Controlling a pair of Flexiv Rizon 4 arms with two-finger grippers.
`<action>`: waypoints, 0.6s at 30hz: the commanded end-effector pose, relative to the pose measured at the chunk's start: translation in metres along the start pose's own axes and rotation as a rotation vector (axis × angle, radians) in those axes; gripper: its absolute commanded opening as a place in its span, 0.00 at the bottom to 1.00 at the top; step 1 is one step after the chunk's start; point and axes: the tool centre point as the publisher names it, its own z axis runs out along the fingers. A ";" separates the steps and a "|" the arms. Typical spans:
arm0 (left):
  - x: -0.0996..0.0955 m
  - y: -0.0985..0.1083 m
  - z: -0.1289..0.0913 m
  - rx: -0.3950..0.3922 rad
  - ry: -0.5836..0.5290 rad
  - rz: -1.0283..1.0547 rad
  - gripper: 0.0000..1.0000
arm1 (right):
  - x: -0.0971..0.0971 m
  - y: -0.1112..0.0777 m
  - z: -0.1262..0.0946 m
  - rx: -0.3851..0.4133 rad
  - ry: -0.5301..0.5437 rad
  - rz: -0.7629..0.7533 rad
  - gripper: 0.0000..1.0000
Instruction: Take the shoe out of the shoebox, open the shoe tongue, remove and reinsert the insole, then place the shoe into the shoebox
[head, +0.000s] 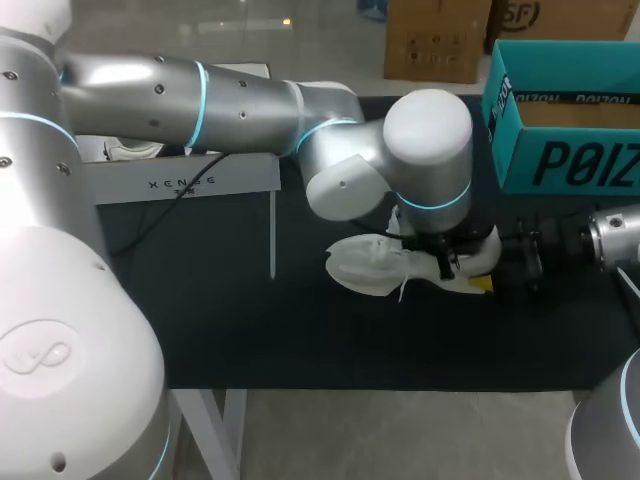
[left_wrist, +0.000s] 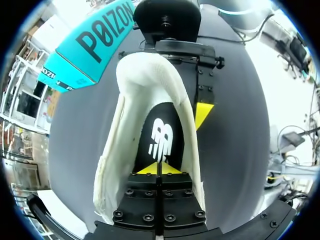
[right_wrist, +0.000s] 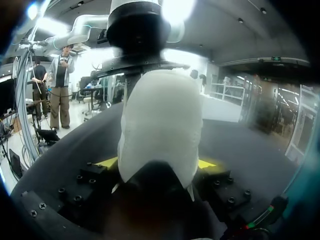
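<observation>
Currently the shoe is out of the shoebox and lies on the table, near the box but apart from it, toe pointing away from the right arm.

Status of steps:
1. Removal from the box: done.
2. Tongue: the mouth of the shoe stands wide open, judged done.
3. Insole: it lies flat inside the shoe. Whether it has already been out and back cannot be told.
4. Return to the box: not yet done.

Claw states:
- Left claw: it reaches down into the shoe mouth, fingers pressed together, tips at the insole around mid-foot. Whether a thin edge is caught between them cannot be told.
- Right claw: spread around the heel, one yellow tip against each side, pinching the shoe and steadying it.

Materials:
- Shoe: white, soft fabric upper with a padded, rounded collar; a loose white lace hangs at the side.
- Insole: black, smooth, with a white logo.
- Box: teal cardboard, rectangular, open at the top, dark print on the walls.
- Table: dark matte covering.
- Claws: black bolted blocks with yellow tips.
</observation>
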 end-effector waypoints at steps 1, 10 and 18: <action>0.000 0.003 -0.012 0.009 0.005 0.004 0.00 | -0.002 -0.004 0.002 0.002 -0.001 0.000 0.00; -0.001 0.000 -0.025 0.040 0.034 0.010 0.00 | -0.002 -0.004 0.002 0.002 -0.001 0.000 0.00; -0.004 -0.001 -0.038 0.063 0.029 0.008 0.00 | -0.002 -0.004 0.002 0.002 -0.001 0.000 0.00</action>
